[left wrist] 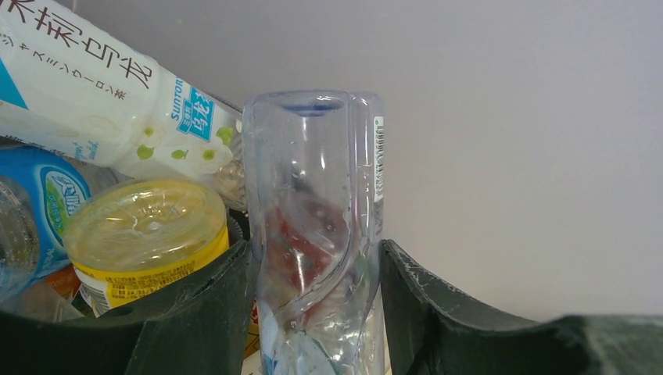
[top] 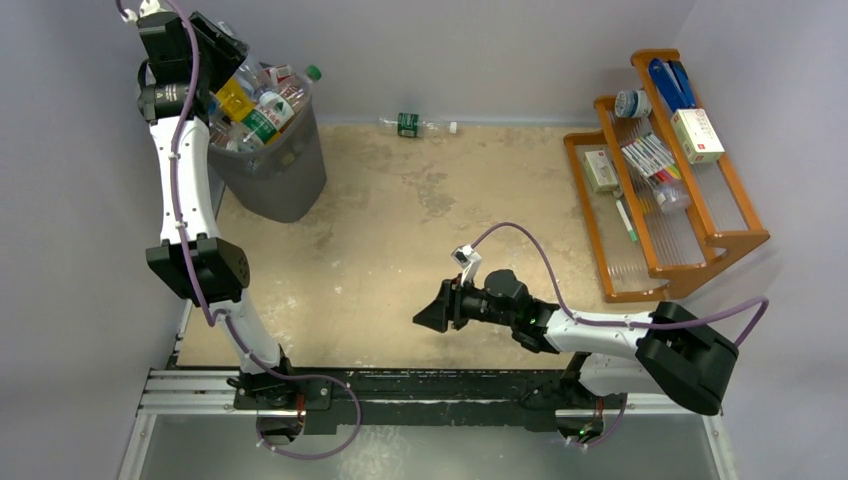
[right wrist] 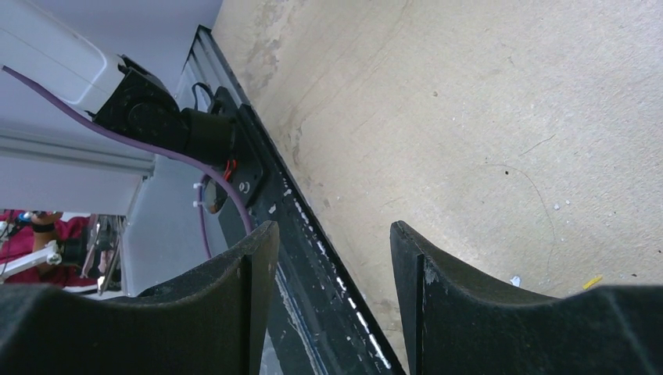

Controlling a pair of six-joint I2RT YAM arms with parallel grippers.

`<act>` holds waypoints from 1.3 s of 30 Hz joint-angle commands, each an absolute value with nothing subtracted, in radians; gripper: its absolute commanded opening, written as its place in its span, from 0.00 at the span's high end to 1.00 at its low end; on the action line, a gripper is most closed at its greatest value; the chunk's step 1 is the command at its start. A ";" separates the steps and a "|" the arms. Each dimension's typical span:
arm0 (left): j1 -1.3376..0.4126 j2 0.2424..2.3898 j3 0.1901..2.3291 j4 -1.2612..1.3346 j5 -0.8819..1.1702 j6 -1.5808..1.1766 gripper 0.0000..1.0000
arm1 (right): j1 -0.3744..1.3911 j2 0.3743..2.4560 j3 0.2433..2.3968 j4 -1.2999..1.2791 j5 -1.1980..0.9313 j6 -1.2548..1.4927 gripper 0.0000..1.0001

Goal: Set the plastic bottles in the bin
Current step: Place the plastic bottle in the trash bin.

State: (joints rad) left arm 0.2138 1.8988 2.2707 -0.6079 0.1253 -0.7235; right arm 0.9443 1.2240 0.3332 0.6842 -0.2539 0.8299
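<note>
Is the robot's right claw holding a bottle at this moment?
No, the right gripper stands open with nothing in it, and the table's edge and the black rail along it show through the gap.

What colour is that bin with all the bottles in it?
Dark grey. The bin shows best in the top view.

Bottles (top: 262,115) heaped in bin (top: 285,178) — stray bottle (top: 412,124) beyond
</note>
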 commanded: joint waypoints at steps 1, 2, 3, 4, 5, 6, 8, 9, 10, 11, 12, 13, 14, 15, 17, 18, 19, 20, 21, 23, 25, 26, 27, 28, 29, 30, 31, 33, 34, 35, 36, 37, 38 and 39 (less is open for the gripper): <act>0.216 1.881 2.304 -0.598 0.152 -0.722 0.46 | 0.946 1.217 0.357 0.742 -0.264 0.828 0.43; 0.216 1.881 2.307 -0.603 0.152 -0.721 0.46 | 0.946 1.219 0.357 0.745 -0.262 0.829 0.43; 0.216 1.879 2.308 -0.605 0.153 -0.720 0.45 | 0.946 1.222 0.358 0.745 -0.263 0.829 0.43; 0.215 1.878 2.308 -0.608 0.153 -0.718 0.45 | 0.946 1.223 0.358 0.747 -0.264 0.828 0.43; 0.216 1.876 2.306 -0.611 0.150 -0.716 0.44 | 0.946 1.225 0.359 0.750 -0.264 0.830 0.43; 0.215 1.875 2.307 -0.613 0.148 -0.714 0.44 | 0.946 1.228 0.359 0.752 -0.265 0.829 0.43; 0.216 1.875 2.307 -0.615 0.146 -0.712 0.44 | 0.946 1.232 0.359 0.756 -0.267 0.830 0.43; 0.215 1.873 2.307 -0.616 0.147 -0.712 0.44 | 0.946 1.234 0.358 0.760 -0.267 0.831 0.43; 0.216 1.873 2.308 -0.617 0.145 -0.711 0.44 | 0.946 1.236 0.356 0.763 -0.268 0.832 0.43; 0.216 1.874 2.309 -0.619 0.144 -0.710 0.43 | 0.946 1.238 0.355 0.765 -0.269 0.832 0.43; 0.216 1.874 2.308 -0.619 0.141 -0.710 0.43 | 0.946 1.240 0.355 0.767 -0.270 0.832 0.43; 0.216 1.876 2.311 -0.621 0.140 -0.710 0.43 | 0.946 1.242 0.353 0.769 -0.270 0.833 0.43; 0.215 1.878 2.313 -0.624 0.140 -0.710 0.43 | 0.946 1.241 0.352 0.771 -0.270 0.834 0.43; 0.216 1.880 2.316 -0.626 0.139 -0.710 0.43 | 0.946 1.242 0.351 0.773 -0.270 0.834 0.43; 0.216 1.884 2.319 -0.629 0.138 -0.710 0.42 | 0.946 1.243 0.349 0.776 -0.270 0.835 0.43; 0.215 1.883 2.319 -0.629 0.138 -0.710 0.42 | 0.946 1.245 0.348 0.777 -0.270 0.835 0.43; 0.216 1.885 2.319 -0.629 0.137 -0.710 0.41 | 0.946 1.246 0.348 0.778 -0.271 0.836 0.43; 0.216 1.884 2.320 -0.629 0.137 -0.710 0.41 | 0.946 1.247 0.348 0.780 -0.272 0.836 0.43; 0.215 1.884 2.320 -0.629 0.138 -0.710 0.41 | 0.946 1.248 0.347 0.783 -0.273 0.836 0.43; 0.215 1.882 2.322 -0.630 0.134 -0.710 0.41 | 0.946 1.250 0.348 0.784 -0.273 0.838 0.43; 0.216 1.882 2.327 -0.630 0.131 -0.709 0.41 | 0.946 1.252 0.348 0.787 -0.275 0.837 0.43; 0.216 1.882 2.328 -0.632 0.129 -0.709 0.41 | 0.946 1.253 0.348 0.789 -0.275 0.837 0.43; 0.216 1.882 2.330 -0.632 0.129 -0.710 0.40 | 0.946 1.254 0.348 0.790 -0.276 0.837 0.43; 0.216 1.882 2.331 -0.634 0.130 -0.712 0.40 | 0.946 1.256 0.348 0.791 -0.276 0.838 0.43; 0.216 1.884 2.334 -0.635 0.128 -0.711 0.39 | 0.946 1.256 0.347 0.794 -0.277 0.840 0.43; 0.217 1.884 2.335 -0.636 0.126 -0.711 0.39 | 0.946 1.257 0.345 0.797 -0.278 0.840 0.43; 0.217 1.883 2.336 -0.637 0.123 -0.712 0.37 | 0.946 1.259 0.345 0.798 -0.279 0.840 0.43; 0.217 1.883 2.336 -0.637 0.118 -0.714 0.35 | 0.946 1.259 0.343 0.801 -0.279 0.842 0.43; 0.217 1.885 2.336 -0.636 0.116 -0.715 0.34 | 0.946 1.260 0.341 0.804 -0.279 0.843 0.43; 0.217 1.887 2.340 -0.636 0.114 -0.717 0.33 | 0.945 1.262 0.341 0.805 -0.279 0.843 0.43; 0.218 1.889 2.342 -0.636 0.112 -0.719 0.31 | 0.946 1.262 0.341 0.806 -0.279 0.842 0.43; 0.217 1.892 2.342 -0.637 0.110 -0.718 0.29 | 0.946 1.262 0.340 0.809 -0.281 0.844 0.43; 0.218 1.894 2.343 -0.637 0.107 -0.719 0.28 | 0.946 1.262 0.338 0.810 -0.281 0.844 0.43; 0.217 1.895 2.343 -0.637 0.104 -0.720 0.28 | 0.946 1.264 0.337 0.810 -0.281 0.844 0.43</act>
State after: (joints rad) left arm 0.2138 1.8988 2.2875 -0.6643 0.1219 -0.7219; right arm 0.9443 1.2575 0.3328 0.7528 -0.2596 0.8391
